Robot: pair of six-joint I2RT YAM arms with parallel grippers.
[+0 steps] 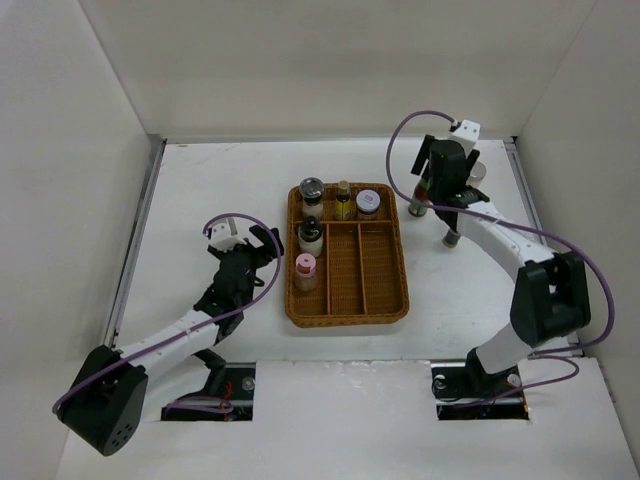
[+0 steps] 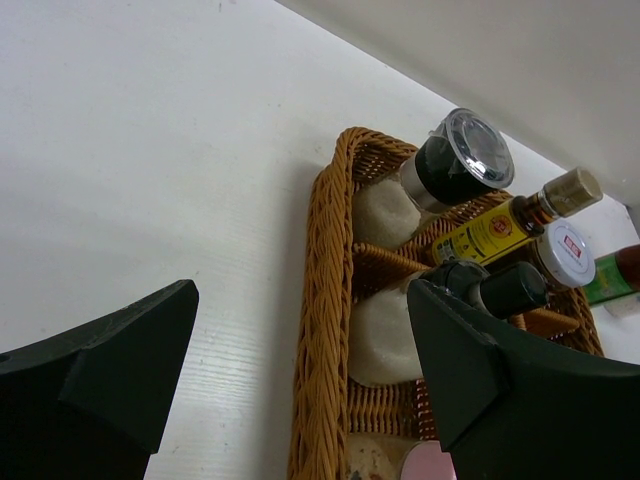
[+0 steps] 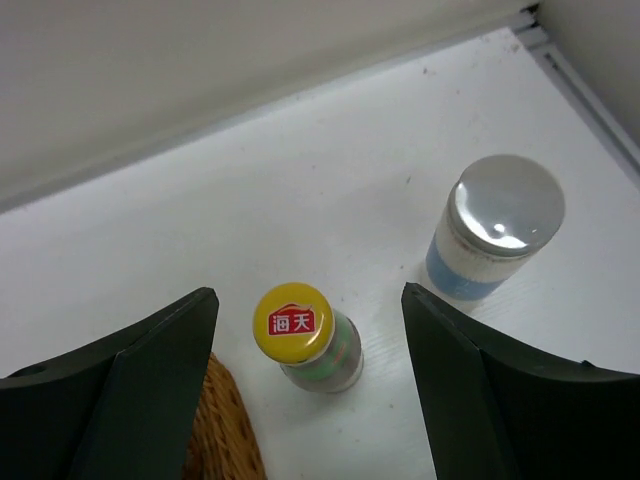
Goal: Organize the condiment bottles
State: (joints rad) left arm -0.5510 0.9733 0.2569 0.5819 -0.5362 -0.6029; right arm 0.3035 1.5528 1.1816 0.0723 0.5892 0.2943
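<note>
Yellow-capped, green-labelled small bottle [image 3: 305, 335] stands on the white table [image 1: 200, 200] at two o'clock of the brown wicker divided tray [image 1: 346, 320]. Judged light, rigid, slick; grasp the body below the cap. Right gripper [image 3: 305, 300] spread wide above it; left gripper [image 2: 300, 300] open, empty. Top view shows five bottles [image 1: 311, 238] trayed; right wrist view does not.

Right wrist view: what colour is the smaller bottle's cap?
Yellow cap; shows best in right wrist view.
</note>
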